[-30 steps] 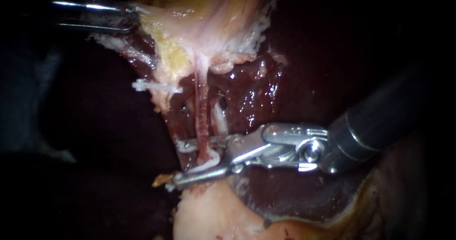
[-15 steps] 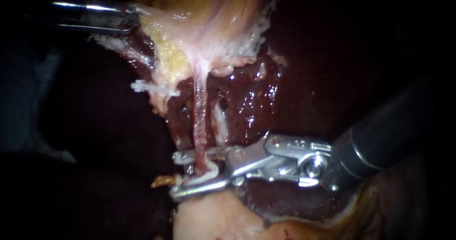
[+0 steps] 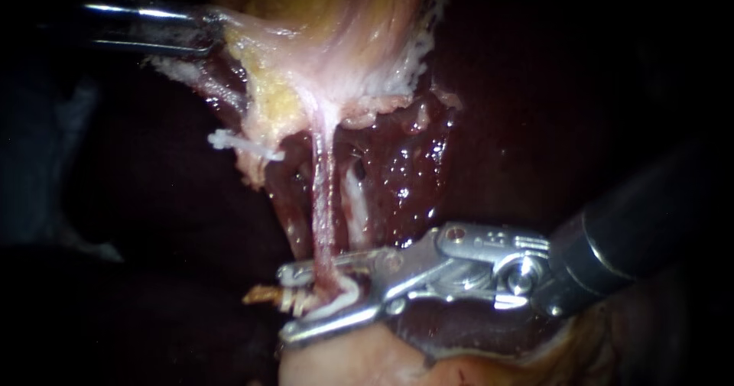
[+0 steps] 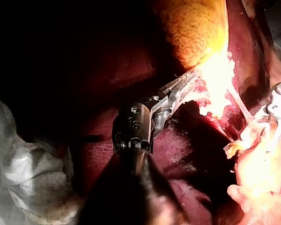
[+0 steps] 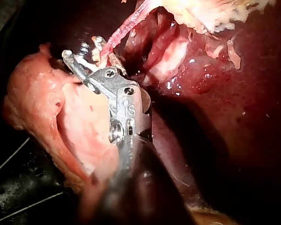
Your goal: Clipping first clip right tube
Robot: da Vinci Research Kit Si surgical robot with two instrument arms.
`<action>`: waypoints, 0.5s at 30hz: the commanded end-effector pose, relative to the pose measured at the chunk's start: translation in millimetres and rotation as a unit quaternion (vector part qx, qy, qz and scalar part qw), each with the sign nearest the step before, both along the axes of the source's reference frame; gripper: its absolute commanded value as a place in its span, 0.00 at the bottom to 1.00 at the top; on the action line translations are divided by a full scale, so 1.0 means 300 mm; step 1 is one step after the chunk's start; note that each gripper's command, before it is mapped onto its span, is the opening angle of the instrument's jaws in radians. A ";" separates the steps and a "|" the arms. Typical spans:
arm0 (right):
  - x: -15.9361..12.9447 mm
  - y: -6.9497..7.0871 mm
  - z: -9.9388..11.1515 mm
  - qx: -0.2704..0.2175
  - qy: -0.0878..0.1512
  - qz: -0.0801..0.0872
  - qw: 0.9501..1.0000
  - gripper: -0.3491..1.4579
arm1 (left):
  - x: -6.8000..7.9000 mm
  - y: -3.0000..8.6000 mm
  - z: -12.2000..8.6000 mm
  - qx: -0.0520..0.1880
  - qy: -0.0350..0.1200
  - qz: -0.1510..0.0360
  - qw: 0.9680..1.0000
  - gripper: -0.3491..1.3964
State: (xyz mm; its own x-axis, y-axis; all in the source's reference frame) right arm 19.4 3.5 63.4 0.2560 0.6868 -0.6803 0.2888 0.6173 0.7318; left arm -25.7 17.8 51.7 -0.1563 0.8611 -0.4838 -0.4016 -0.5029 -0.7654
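The right instrument (image 3: 289, 302) reaches in from the right, sloping down to the left. Its jaws stand apart, straddling the lower end of the taut pink tube (image 3: 322, 202), with a white clip (image 3: 342, 298) in the gap. The left instrument (image 3: 214, 36) lies level at the upper left, its jaws clamped on the edge of the gallbladder (image 3: 336, 27).

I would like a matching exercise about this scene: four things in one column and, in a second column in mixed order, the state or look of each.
Things
1. left instrument
2. right instrument
3. tube
4. liver

States
A. dark red and glistening, behind the tube
B. jaws shut on pale tissue
C. thin, reddish, stretched taut, passing between open jaws
D. jaws open, with a white clip inside them

Pairs: 1-B, 2-D, 3-C, 4-A
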 end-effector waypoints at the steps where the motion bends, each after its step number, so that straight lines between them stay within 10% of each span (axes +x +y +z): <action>1: 0.0000 0.0004 0.0000 0.003 -0.003 0.003 1.000 0.38 | 0.0000 0.0000 -0.0001 0.000 0.000 0.000 1.000 0.00; 15: -0.0012 0.0036 -0.0019 0.063 -0.038 0.002 0.997 0.00 | 0.0000 0.0001 -0.0001 0.000 0.000 0.000 1.000 0.00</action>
State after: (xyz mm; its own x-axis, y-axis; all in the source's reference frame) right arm 19.0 4.7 62.8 0.2995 0.7670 -0.5675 0.2263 0.5207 0.8232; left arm -25.7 17.8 51.7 -0.1565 0.8609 -0.4841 -0.4010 -0.5033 -0.7654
